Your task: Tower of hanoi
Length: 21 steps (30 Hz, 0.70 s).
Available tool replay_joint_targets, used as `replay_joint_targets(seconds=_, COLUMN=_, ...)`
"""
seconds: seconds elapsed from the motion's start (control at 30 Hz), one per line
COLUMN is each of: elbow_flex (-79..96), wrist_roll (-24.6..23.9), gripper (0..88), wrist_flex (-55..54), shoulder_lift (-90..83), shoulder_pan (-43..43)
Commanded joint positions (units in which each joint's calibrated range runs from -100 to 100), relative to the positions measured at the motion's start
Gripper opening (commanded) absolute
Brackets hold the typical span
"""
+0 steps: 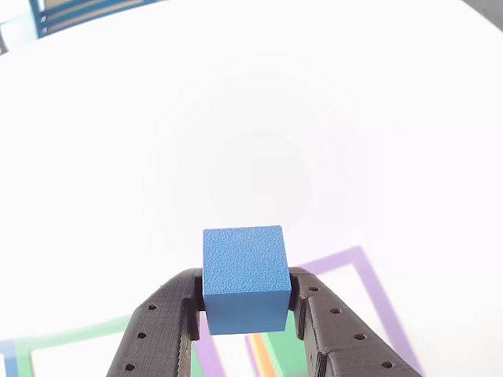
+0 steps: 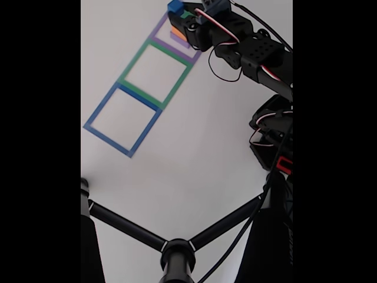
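The white table [image 2: 206, 153] has three coloured squares taped on it. The tool [image 1: 245, 314] squeezes the blue block [image 1: 244, 275] tight. It is probably lifting it so the block can go to another square.

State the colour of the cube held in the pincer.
Blue cube, clearest in the other view.

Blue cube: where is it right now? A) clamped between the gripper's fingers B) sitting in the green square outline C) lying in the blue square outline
A: in the other view the blue cube sits between the two black fingers of the gripper, which press its sides.
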Motion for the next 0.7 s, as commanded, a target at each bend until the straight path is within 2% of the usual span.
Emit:
replay_joint_targets(seconds=0.0, elbow_flex=-11.4, wrist_roll=0.6, gripper=3.5, wrist_flex=22.7, shoulder_lift=-10.5, shoulder_pan=-0.4)
replay_joint_targets(seconds=0.27, elbow_flex=-34.2, wrist_roll=0.6, gripper=3.8, wrist_flex=59.0, shoulder_lift=-17.9, shoulder_pan=0.7)
replay_joint_targets(seconds=0.4, elbow_flex=-45.2, wrist_roll=0.6, gripper=4.4, wrist_flex=72.5, shoulder_lift=-18.3, shoulder_pan=-0.8)
replay_joint_targets(seconds=0.53, elbow_flex=-51.9, wrist_roll=0.6, gripper=4.4, wrist_flex=79.3, shoulder_lift=-18.3, shoulder_pan=-3.8)
replay_joint_targets(seconds=0.67, elbow_flex=-51.4, wrist_roll=0.6, gripper=4.2, wrist_flex=80.3, shoulder_lift=-17.7, shoulder_pan=-7.7)
